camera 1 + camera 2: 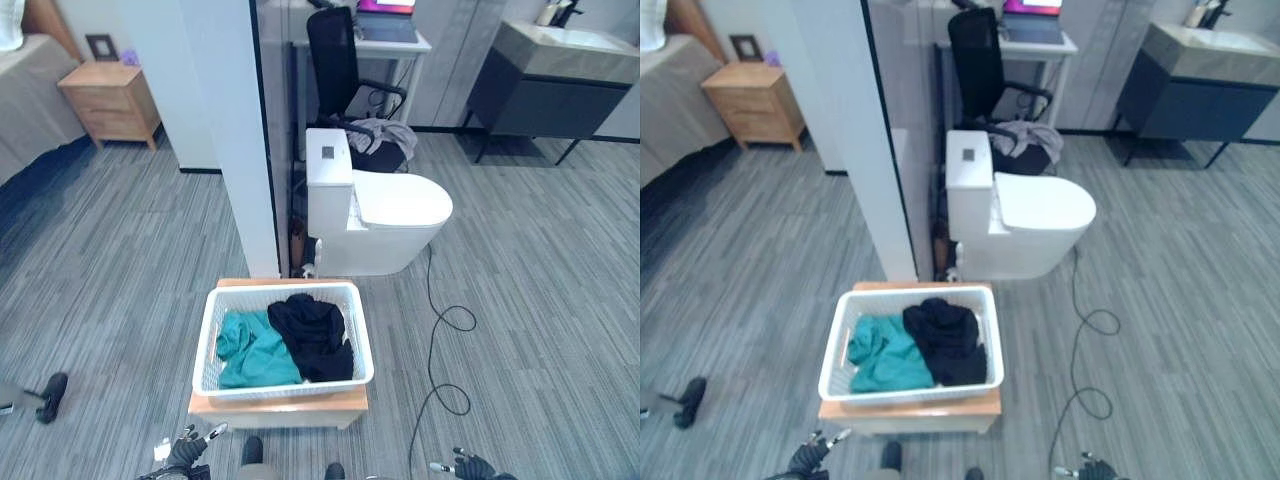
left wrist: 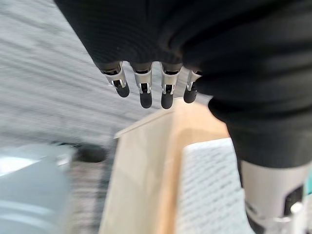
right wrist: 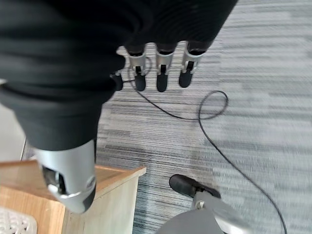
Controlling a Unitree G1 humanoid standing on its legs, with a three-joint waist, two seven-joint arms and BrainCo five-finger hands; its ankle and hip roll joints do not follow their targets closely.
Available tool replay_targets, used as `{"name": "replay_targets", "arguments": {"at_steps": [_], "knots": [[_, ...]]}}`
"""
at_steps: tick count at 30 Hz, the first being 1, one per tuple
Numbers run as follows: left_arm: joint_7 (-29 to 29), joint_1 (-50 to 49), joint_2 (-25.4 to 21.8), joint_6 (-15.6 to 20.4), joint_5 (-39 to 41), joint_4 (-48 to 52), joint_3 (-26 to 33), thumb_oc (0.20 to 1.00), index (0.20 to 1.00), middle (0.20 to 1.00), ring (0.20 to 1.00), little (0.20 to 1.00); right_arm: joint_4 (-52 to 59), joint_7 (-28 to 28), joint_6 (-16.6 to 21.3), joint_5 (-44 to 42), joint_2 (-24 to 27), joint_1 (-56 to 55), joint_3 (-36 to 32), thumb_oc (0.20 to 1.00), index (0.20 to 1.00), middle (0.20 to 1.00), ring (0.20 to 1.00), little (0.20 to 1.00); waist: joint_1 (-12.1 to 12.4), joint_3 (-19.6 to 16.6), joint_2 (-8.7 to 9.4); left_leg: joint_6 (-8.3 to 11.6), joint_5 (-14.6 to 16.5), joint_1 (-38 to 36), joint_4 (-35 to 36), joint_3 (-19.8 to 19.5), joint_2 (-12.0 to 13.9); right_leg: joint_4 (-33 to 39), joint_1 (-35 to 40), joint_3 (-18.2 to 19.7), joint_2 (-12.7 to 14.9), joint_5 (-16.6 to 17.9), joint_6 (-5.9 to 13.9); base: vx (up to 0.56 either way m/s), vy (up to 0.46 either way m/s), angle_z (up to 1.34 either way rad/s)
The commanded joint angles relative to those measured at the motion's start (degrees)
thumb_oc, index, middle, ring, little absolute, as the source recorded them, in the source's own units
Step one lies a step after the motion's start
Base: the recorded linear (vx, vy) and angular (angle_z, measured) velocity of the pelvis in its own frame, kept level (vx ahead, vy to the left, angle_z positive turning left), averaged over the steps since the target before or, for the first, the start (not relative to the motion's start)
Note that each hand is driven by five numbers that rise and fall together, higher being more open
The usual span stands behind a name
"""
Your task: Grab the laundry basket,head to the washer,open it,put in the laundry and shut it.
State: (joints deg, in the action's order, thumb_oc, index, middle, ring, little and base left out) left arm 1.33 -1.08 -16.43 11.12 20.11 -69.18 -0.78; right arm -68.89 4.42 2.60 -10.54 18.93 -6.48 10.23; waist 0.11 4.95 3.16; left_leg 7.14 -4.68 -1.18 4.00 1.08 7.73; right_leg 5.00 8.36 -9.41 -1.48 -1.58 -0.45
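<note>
Left eye view | laundry basket [image 1: 209, 345] holding teal and black clothes sits on low wooden stand [image 1: 280, 408], ahead | left hand [image 1: 187, 446] and right hand [image 1: 470, 465] near, fingers relaxed, empty | step: grab basket | next: reach both side rims.

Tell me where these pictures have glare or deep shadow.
Left eye view: the white toilet is the brightest thing, with no hard glare; the floor beside the bed lies in dark shadow. Right eye view: the black clothes in the laundry basket show faint folds.
</note>
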Motion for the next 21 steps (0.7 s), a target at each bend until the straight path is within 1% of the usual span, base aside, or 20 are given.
{"name": "replay_targets", "arguments": {"at_steps": [1, 2, 4, 5, 6, 7, 8, 9, 10, 11, 12, 14, 16, 17, 19, 20, 21], "knots": [[-0.5, -1.7, -3.5, 0.8, 0.9, -1.8, 2.0, 1.000, 1.000, 1.000, 1.000, 1.000, -2.9, 0.8, 0.1, -6.8, 0.1, -0.7, -5.8, 1.000, 1.000, 1.000, 1.000, 1.000, 1.5, -0.6, 2.14, -2.18, 5.7, -0.6, -4.6, 1.5, 0.2, -3.8, -3.1, -1.7, 9.7, -1.1, 6.37, 0.12, 0.026, -0.21], [-0.6, -2.3, -3.7, 0.8, 1.7, -0.9, 2.9, 1.000, 1.000, 1.000, 1.000, 1.000, -3.0, 0.9, 0.2, -8.3, 0.4, -1.3, -7.6, 1.000, 1.000, 1.000, 1.000, 1.000, 1.4, -0.7, 2.04, -2.20, 5.9, -1.0, -4.5, 1.5, 0.2, -3.8, -2.9, -1.7, 9.8, -1.2, 6.48, 0.13, 0.028, -0.12], [0.0, -5.2, -4.4, 1.3, 4.0, 5.9, 6.0, 1.000, 1.000, 1.000, 1.000, 1.000, 0.2, 0.4, 0.7, -10.7, 2.0, -3.6, -12.3, 1.000, 1.000, 1.000, 1.000, 1.000, 1.1, -0.9, 1.76, -2.32, 6.2, -1.7, -4.2, 1.6, 0.1, -3.8, -2.7, -1.5, 10.0, -1.2, 6.84, 0.11, 0.022, -0.05], [0.0, -5.3, -4.3, 1.2, 4.0, 6.0, 6.0, 1.000, 1.000, 1.000, 1.000, 1.000, 0.3, 0.4, 0.6, -10.7, 2.0, -3.6, -12.3, 1.000, 1.000, 1.000, 1.000, 1.000, 1.1, -0.9, 1.75, -2.32, 6.2, -1.7, -4.1, 1.6, 0.1, -3.8, -2.7, -1.5, 10.0, -1.2, 6.84, 0.08, 0.024, -0.04], [0.8, -9.0, -4.6, 1.1, 4.6, 14.0, 8.2, 1.000, 1.000, 1.000, 1.000, 1.000, 5.3, -0.2, 0.4, -10.6, 3.7, -6.0, -15.4, 1.000, 1.000, 1.000, 1.000, 1.000, 0.9, -0.9, 1.47, -2.34, 6.3, -2.1, -3.7, 1.7, 0.0, -3.7, -2.6, -1.6, 10.0, -1.2, 7.03, 0.07, 0.028, -0.02], [0.9, -11.0, -4.8, 0.4, 4.5, 18.2, 9.5, 1.000, 1.000, 1.000, 1.000, 1.000, 9.2, -0.4, 0.1, -10.2, 5.1, -7.0, -17.0, 1.000, 1.000, 1.000, 1.000, 1.000, 0.7, -0.9, 1.27, -2.33, 6.3, -2.3, -3.3, 1.8, 0.0, -3.6, -2.6, -1.7, 10.1, -1.2, 7.14, 0.10, 0.061, -0.08], [0.3, -13.7, -5.6, -1.9, 5.4, 25.5, 11.6, 1.000, 1.000, 1.000, 1.000, 1.000, 15.8, -0.2, -1.4, -7.8, 9.2, -7.9, -19.8, 1.000, 1.000, 1.000, 1.000, 1.000, 0.4, -0.7, 0.54, -2.40, 6.2, -2.4, -2.7, 2.1, 0.1, -3.4, -2.9, -1.7, 10.2, -1.1, 7.38, 0.05, 0.060, -0.07], [0.3, -14.7, -6.2, -2.7, 5.0, 29.5, 12.1, 1.000, 1.000, 1.000, 1.000, 1.000, 20.4, -0.4, -2.1, -6.6, 11.1, -8.1, -21.0, 1.000, 1.000, 1.000, 1.000, 1.000, 0.2, -0.5, 0.23, -2.50, 6.2, -2.2, -2.7, 2.1, 0.1, -3.4, -3.1, -1.6, 10.2, -0.9, 7.43, 0.02, 0.049, -0.07], [0.3, -14.8, -6.1, -2.8, 5.0, 29.7, 12.1, 1.000, 1.000, 1.000, 1.000, 1.000, 20.7, -0.4, -2.3, -6.5, 11.1, -8.3, -21.0, 1.000, 1.000, 1.000, 1.000, 1.000, 0.2, -0.5, 0.18, -2.49, 6.3, -2.2, -2.7, 2.1, 0.1, -3.4, -3.1, -1.6, 10.2, -1.0, 7.43, -0.02, 0.036, 0.00], [0.0, -16.1, -6.8, -3.5, 3.7, 34.7, 12.9, 1.000, 1.000, 1.000, 1.000, 1.000, 26.5, -0.4, -3.0, -5.2, 12.8, -9.1, -23.0, 1.000, 1.000, 1.000, 1.000, 1.000, 0.0, -0.1, -0.25, -2.60, 6.2, -1.8, -2.8, 2.1, 0.2, -3.4, -3.7, -1.5, 10.2, -0.8, 7.49, -0.06, 0.051, -0.01], [-0.6, -16.3, -8.7, -4.4, 2.6, 40.8, 13.7, 1.000, 1.000, 1.000, 1.000, 1.000, 33.7, -0.8, -3.6, -3.4, 15.9, -9.2, -25.3, 1.000, 1.000, 1.000, 1.000, 1.000, -0.2, 0.9, -0.91, -2.68, 6.1, -0.6, -2.9, 1.9, 0.3, -3.6, -5.2, -1.5, 10.3, -0.6, 7.56, -0.14, 0.070, -0.01], [-0.7, -13.6, -11.8, -5.9, 2.1, 45.3, 12.4, 1.000, 1.000, 1.000, 1.000, 1.000, 37.3, -1.9, -4.4, -3.6, 18.4, -6.7, -26.3, 1.000, 1.000, 1.000, 1.000, 1.000, -0.4, 2.6, -1.60, -2.64, 5.7, 2.4, -3.6, 1.2, 0.4, -4.2, -8.0, -1.7, 10.5, -0.2, 7.58, -0.23, 0.054, 0.01], [-1.4, -10.2, -15.3, -7.3, 2.1, 48.5, 10.0, 1.000, 1.000, 1.000, 1.000, 1.000, 40.1, -2.9, -4.5, -4.4, 20.3, -3.4, -25.8, 1.000, 1.000, 1.000, 1.000, 1.000, -0.7, 4.8, -2.12, -2.67, 5.0, 5.4, -4.2, 0.5, 0.4, -5.1, -10.9, -1.8, 10.6, 0.4, 7.58, -0.28, 0.046, 0.13], [-2.7, -5.1, -19.7, -9.9, -1.8, 49.7, 6.3, 1.000, 1.000, 1.000, 1.000, 1.000, 41.8, -3.2, -5.1, -5.0, 22.1, 0.6, -24.4, 1.000, 1.000, 1.000, 1.000, 1.000, -0.9, 6.6, -2.45, -2.74, 4.3, 8.4, -5.0, 0.0, 0.5, -6.1, -13.7, -1.9, 10.6, 0.8, 7.49, -0.27, 0.046, 0.17], [-4.3, -1.1, -21.7, -12.2, -3.4, 49.5, 2.7, 1.000, 1.000, 1.000, 1.000, 1.000, 43.8, -3.2, -5.4, -5.5, 23.3, 3.4, -23.2, 1.000, 1.000, 1.000, 1.000, 1.000, -1.2, 8.3, -2.44, -2.76, 3.8, 10.5, -5.4, -0.2, 0.5, -6.4, -15.6, -2.0, 10.7, 1.3, 7.51, -0.20, 0.039, 0.17], [-4.2, -0.8, -21.7, -12.2, -3.4, 49.3, 2.6, 1.000, 1.000, 1.000, 1.000, 1.000, 43.7, -3.2, -5.4, -5.5, 23.4, 3.5, -23.2, 1.000, 1.000, 1.000, 1.000, 1.000, -1.2, 8.3, -2.47, -2.76, 3.8, 10.7, -5.5, -0.2, 0.5, -6.5, -15.8, -2.0, 10.7, 1.3, 7.51, -0.18, 0.024, 0.12], [-4.5, 3.8, -23.4, -13.2, -4.1, 48.5, -0.6, 1.000, 1.000, 1.000, 1.000, 1.000, 44.9, -3.5, -5.7, -5.8, 24.1, 6.1, -21.3, 1.000, 1.000, 1.000, 1.000, 1.000, -1.5, 9.7, -2.46, -2.73, 3.2, 12.5, -5.7, -0.5, 0.4, -6.6, -17.3, -2.1, 10.8, 1.6, 7.47, -0.11, 0.009, 0.05]]}}
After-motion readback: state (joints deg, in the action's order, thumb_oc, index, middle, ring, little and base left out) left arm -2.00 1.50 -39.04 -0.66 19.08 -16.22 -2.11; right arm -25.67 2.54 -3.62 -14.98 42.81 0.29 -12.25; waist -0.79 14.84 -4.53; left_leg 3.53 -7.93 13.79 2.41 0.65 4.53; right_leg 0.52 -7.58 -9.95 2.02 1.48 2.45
